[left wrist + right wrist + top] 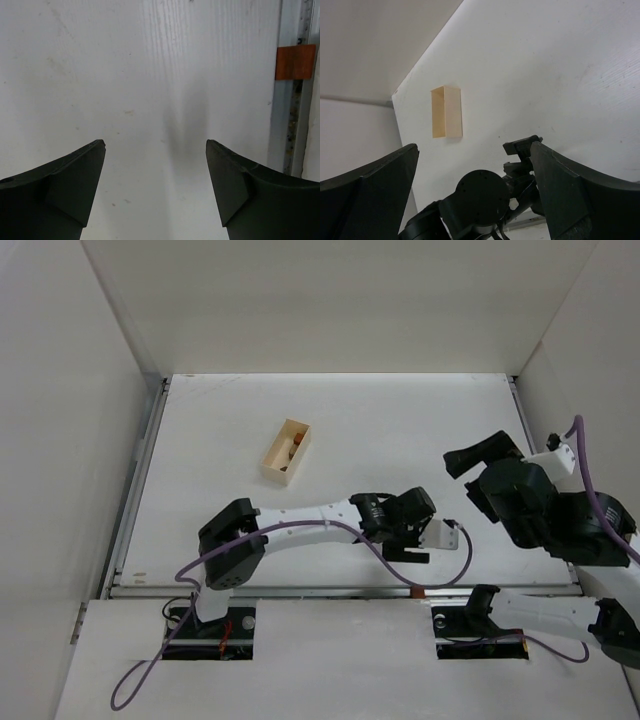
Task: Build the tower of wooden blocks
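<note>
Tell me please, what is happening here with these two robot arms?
Neither arm holds anything right now. The left gripper hangs open over the bare table near its front edge, and a reddish block lies on the metal rail close by. The right gripper is raised at the right side, also open. Further back, a wooden tray holds a few small blocks. No tower is built yet.

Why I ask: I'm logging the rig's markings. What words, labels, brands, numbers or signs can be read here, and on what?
None: no word, number, brand or sign can be read in any view.
The wooden tray and the reddish-orange block by the table's edge rail both show bare surfaces.
</note>
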Robot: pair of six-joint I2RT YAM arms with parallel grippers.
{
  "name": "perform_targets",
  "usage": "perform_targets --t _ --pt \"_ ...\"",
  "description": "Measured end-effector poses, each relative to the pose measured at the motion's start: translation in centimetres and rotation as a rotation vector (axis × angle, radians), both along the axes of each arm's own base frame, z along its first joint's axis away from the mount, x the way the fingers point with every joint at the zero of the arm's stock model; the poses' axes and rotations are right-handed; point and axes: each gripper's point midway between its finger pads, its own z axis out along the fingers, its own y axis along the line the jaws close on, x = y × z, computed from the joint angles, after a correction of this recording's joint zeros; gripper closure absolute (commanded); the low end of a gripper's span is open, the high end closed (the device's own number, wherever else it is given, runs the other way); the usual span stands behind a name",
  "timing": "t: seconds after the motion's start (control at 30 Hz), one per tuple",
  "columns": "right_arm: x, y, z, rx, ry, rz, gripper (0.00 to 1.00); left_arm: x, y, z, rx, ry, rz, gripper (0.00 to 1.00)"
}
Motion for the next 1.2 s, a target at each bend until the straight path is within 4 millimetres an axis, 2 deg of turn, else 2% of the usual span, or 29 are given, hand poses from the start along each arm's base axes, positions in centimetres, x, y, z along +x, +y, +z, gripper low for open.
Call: perform_targets --t 0.13,0.3,0.4,0.6,0.8,1.07,1.2 --pt "-0.8 -1.0 -0.3 0.021 -0.005 0.008 0.01 -1.2 -1.3 -1.1 -0.013 0.039 -0.001 0.19" --pt "-1.3 -1.6 -0.2 0.032 -0.012 0.013 0.01 -3.1 -3.7 -1.1 -0.064 0.082 -0.004 0.18" --pt "-1.3 -1.4 -0.7 0.013 0.000 0.022 0.01 -4.5 -5.2 -1.1 -0.093 0.112 -0.018 0.17" --pt "-1.3 -0.8 -1.6 -0.024 0.031 0.050 0.01 -6.6 -6.6 -2.5 -0.091 0.159 -0.051 0.16" --pt "-1.6 -1.0 -1.6 -0.017 0.028 0.059 0.01 -7.3 -7.3 -5.0 -0.067 0.200 -0.035 0.16" --pt "-1.8 -1.1 -2.3 -0.024 0.038 0.065 0.01 -7.1 -8.5 -5.2 -0.102 0.216 -0.006 0.15" --pt "-1.7 -1.0 -2.5 -0.030 0.045 0.067 0.01 -7.1 -8.6 -6.0 -0.094 0.220 0.001 0.13"
